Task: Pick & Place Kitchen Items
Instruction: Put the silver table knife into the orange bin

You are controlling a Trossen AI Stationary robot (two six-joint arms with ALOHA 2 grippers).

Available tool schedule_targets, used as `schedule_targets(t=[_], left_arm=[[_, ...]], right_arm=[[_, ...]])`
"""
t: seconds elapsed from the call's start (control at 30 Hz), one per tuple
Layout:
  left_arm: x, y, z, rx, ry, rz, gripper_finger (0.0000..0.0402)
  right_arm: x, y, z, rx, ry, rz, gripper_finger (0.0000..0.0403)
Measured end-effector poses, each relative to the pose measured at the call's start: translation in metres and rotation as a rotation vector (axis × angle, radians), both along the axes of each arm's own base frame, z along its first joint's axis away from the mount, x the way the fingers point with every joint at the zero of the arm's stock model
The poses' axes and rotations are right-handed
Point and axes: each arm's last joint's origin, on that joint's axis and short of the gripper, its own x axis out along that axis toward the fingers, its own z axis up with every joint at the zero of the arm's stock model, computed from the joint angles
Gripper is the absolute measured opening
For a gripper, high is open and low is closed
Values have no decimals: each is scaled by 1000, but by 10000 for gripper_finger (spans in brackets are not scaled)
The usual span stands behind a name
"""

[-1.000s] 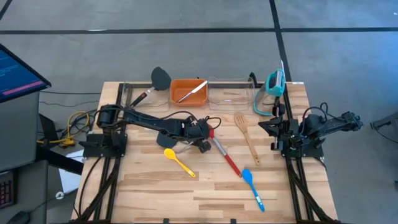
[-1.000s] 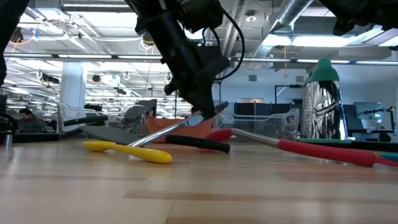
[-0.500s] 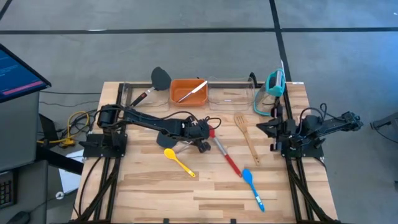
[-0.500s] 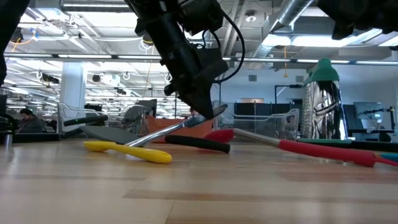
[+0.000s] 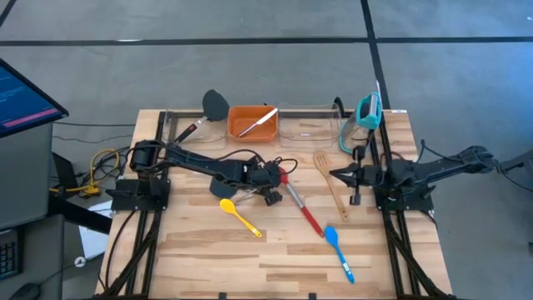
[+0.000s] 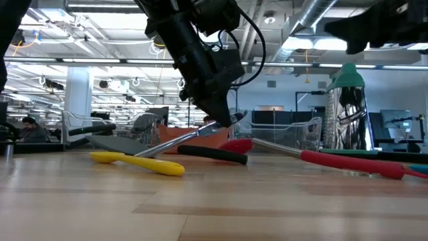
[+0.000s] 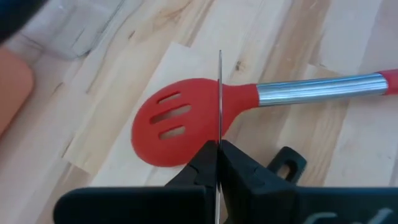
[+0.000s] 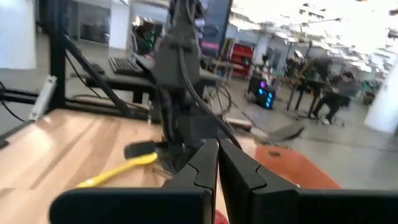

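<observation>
The black spatula [image 6: 144, 146] sits mid-tabletop [image 5: 275, 258], its black handle free, blade end touching wood beside the yellow spoon [image 5: 237, 215]; a thin metal utensil is clamped in my left gripper. I'd lift straight before swinging. Right gripper [image 5: 343, 175] is moving in, closed, empty.

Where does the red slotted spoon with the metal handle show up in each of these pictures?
High view: the red slotted spoon lies mid-table, head beside the left gripper.
Low view: its red grip stretches right, its head behind the black handle.
Left wrist view: its head fills the centre, past the shut fingers.
Right wrist view: not clearly in it.
Shared landmark: the yellow spoon, in high, low and right wrist views.
</observation>
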Motion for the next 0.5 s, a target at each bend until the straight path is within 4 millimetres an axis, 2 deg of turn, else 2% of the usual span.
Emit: schedule_targets(t=[0.2, 0.3, 0.4, 0.5], left_arm=[[1, -5, 1, 2, -9, -21, 1], [2, -9, 2, 9, -23, -41, 1], [4, -13, 3, 21, -47, -69, 1], [6, -16, 5, 28, -64, -87, 1]], right_arm=[[19, -2, -20, 147, 140, -22, 10], [29, -2, -31, 128, 209, -39, 13], [40, -5, -32, 112, 175, -64, 31], [48, -8, -35, 116, 158, -38, 65]])
